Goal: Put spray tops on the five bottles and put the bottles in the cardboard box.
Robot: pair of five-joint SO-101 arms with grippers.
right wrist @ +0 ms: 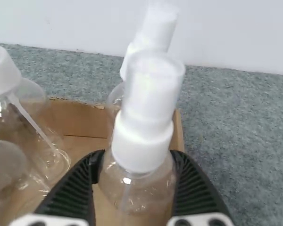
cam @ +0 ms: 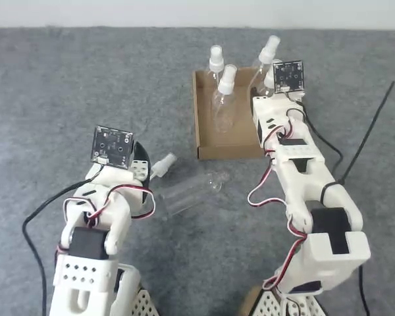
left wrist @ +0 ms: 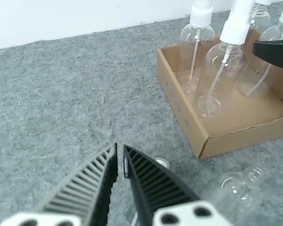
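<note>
The cardboard box [cam: 207, 112] [left wrist: 186, 117] stands at the back of the table. My right gripper [cam: 271, 91] [right wrist: 137, 160] is over the box's right side, shut on an upright clear bottle [right wrist: 144, 117] fitted with a white spray top. Three other topped bottles [cam: 224, 99] [left wrist: 221, 70] stand in the box. One bottle without a top [cam: 187, 192] [left wrist: 236, 188] lies on the carpet in front of the box. My left gripper [cam: 145, 172] [left wrist: 120, 157] is just left of it, fingers shut on nothing, with a loose spray top [cam: 163, 163] [left wrist: 161, 163] lying on the carpet beside them.
Grey carpet [cam: 85, 79] covers the table, with open room on the left and in front of the box. Black cables [cam: 368, 138] trail along the right side behind my right arm. A white wall borders the far edge.
</note>
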